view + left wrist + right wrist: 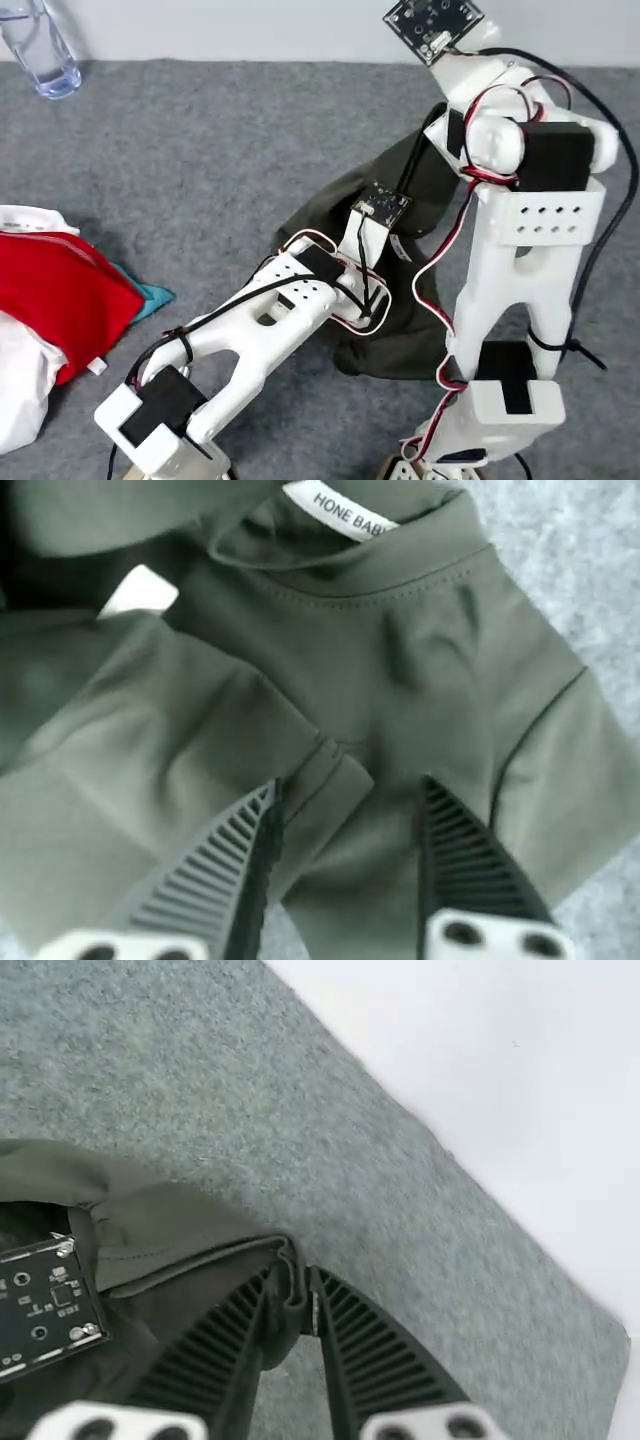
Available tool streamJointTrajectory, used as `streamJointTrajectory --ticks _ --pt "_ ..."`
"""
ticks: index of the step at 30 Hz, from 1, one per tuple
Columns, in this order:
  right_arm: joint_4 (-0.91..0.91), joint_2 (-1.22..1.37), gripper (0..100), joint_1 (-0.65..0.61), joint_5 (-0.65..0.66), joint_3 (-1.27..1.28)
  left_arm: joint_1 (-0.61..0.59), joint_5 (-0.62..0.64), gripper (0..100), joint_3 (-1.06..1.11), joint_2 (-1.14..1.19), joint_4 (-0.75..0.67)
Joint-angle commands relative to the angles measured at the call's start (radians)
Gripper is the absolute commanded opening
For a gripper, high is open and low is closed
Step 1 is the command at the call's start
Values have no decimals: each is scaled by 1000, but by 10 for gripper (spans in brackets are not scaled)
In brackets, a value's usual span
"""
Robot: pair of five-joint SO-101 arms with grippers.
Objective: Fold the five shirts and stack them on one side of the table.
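A dark olive shirt (400, 300) lies crumpled in the middle of the grey felt table, under both arms. In the left wrist view my left gripper (345, 865) is open just above the olive shirt (400, 680), near its collar and white neck label (340, 510), with a folded hem between the fingers. My right gripper (290, 1305) is shut on an edge of the olive shirt (170, 1240) and holds it lifted off the felt. A pile with a red shirt (60, 290), a teal shirt (150, 297) and white shirts (22, 385) sits at the table's left edge.
A clear glass of water (40, 45) stands at the far left corner. A white wall runs behind the table's far edge. Bare grey felt (220, 150) lies between the pile and the olive shirt.
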Motion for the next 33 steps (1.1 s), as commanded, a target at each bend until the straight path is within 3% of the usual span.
streamJointTrajectory --ticks 1,8,20,26,33 --pt "13 -7 9 13 -12 -8 3 6 145 -45 -2 -20" --pt "12 -5 9 10 -12 -8 -104 14 141 -39 3 -71" --pt "10 -5 9 5 -12 -8 -37 9 140 -39 9 -78" --pt "13 -10 9 5 -12 -8 -38 -48 9 -33 11 -104" --pt "15 -15 9 15 -12 -12 -57 -69 12 -41 -3 -55"
